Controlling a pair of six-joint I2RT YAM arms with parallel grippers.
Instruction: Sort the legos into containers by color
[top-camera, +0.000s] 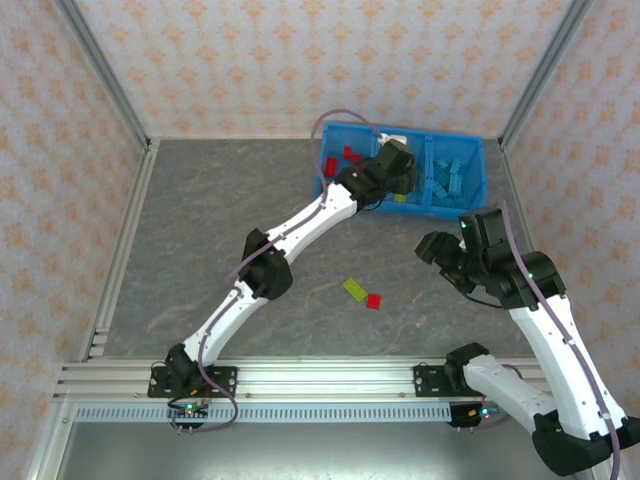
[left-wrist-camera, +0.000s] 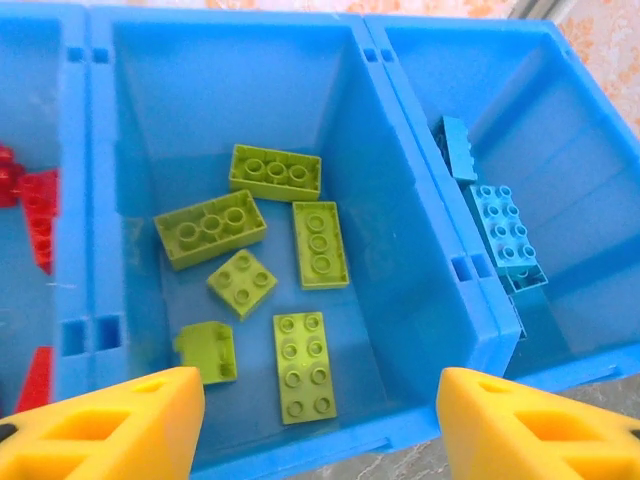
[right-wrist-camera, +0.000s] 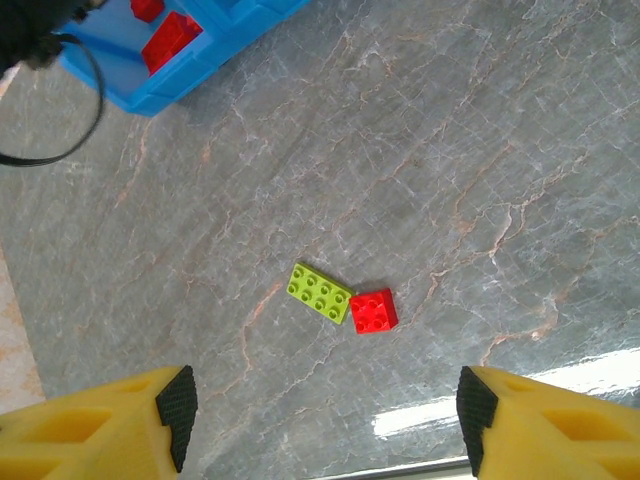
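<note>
The bright blue bin stands at the back of the table, with red legos in its left compartment and light blue ones in the right. My left gripper hangs open above the middle compartment, where several yellow-green legos lie. On the table a yellow-green lego touches a small red one, also seen from above as a yellow-green brick and a red brick. My right gripper is open, high above the table, to the right of and behind that pair, holding nothing.
Patterned walls with metal posts enclose the grey marbled table. A metal rail runs along the near edge by the arm bases. The left arm stretches diagonally across the table toward the bin.
</note>
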